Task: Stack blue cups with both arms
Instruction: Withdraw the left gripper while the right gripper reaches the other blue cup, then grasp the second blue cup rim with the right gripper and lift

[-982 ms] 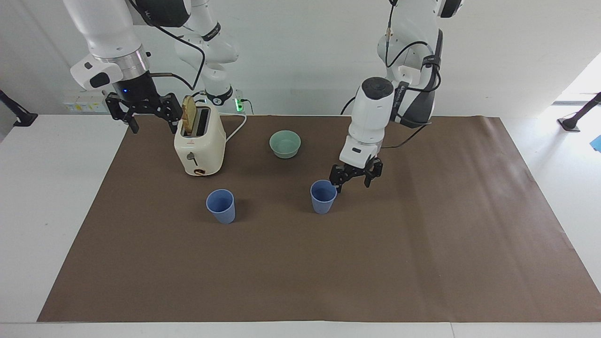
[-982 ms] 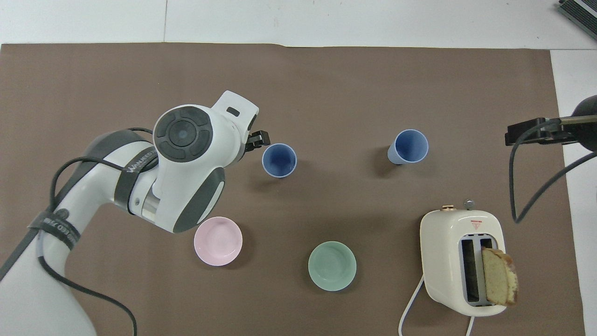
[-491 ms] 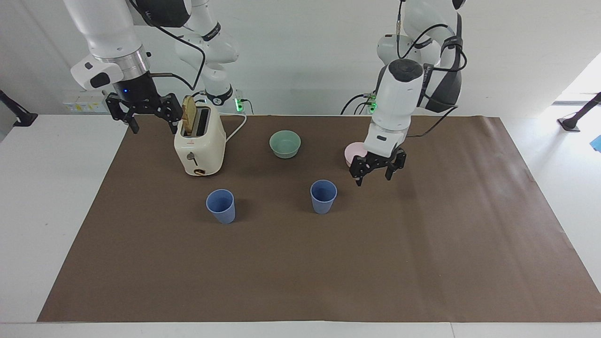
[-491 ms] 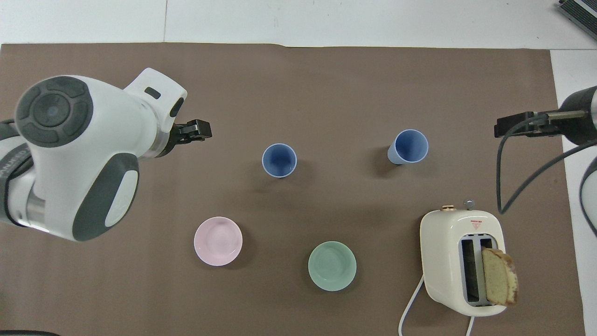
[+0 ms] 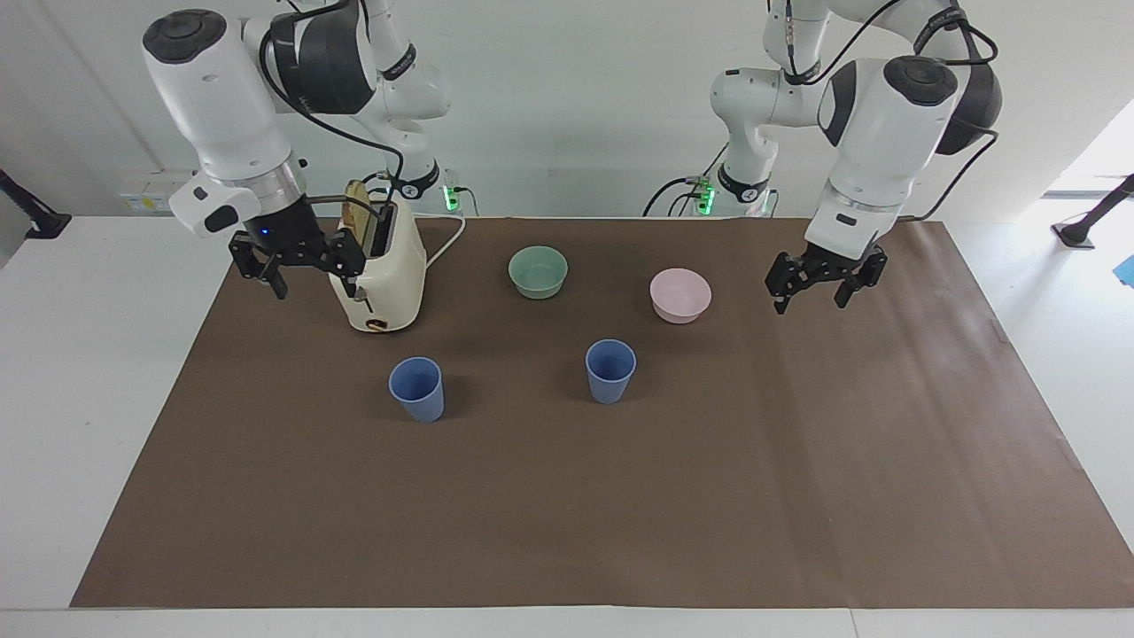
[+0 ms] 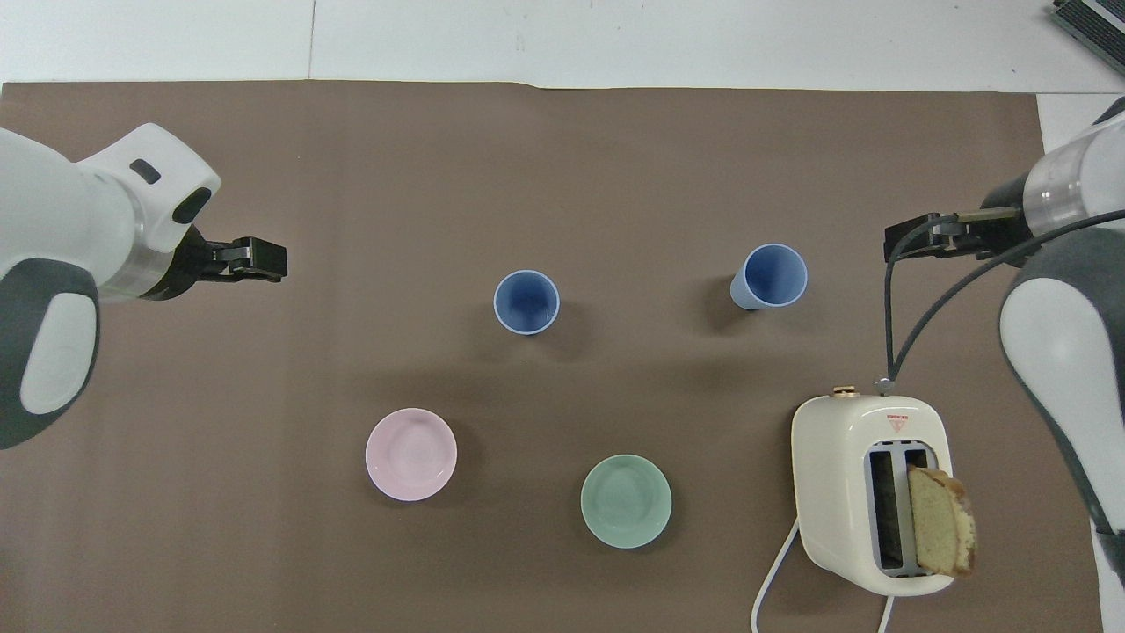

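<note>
Two blue cups stand upright and apart on the brown mat. One (image 5: 610, 370) (image 6: 526, 301) is near the middle, the other (image 5: 417, 388) (image 6: 771, 276) is toward the right arm's end. My left gripper (image 5: 810, 303) (image 6: 264, 261) is open and empty, in the air over the mat, beside the pink bowl toward the left arm's end. My right gripper (image 5: 314, 285) (image 6: 905, 239) is open and empty, high over the mat, beyond the right cup toward the right arm's end.
A cream toaster (image 5: 381, 275) (image 6: 866, 492) with a bread slice stands nearer to the robots than the cups. A green bowl (image 5: 538, 271) (image 6: 626, 501) and a pink bowl (image 5: 680, 294) (image 6: 411, 454) also sit nearer to the robots.
My left gripper has pulled away from the middle cup toward the left arm's end, uncovering the pink bowl. My right gripper has come down a little, still high over the mat. The cups have not moved.
</note>
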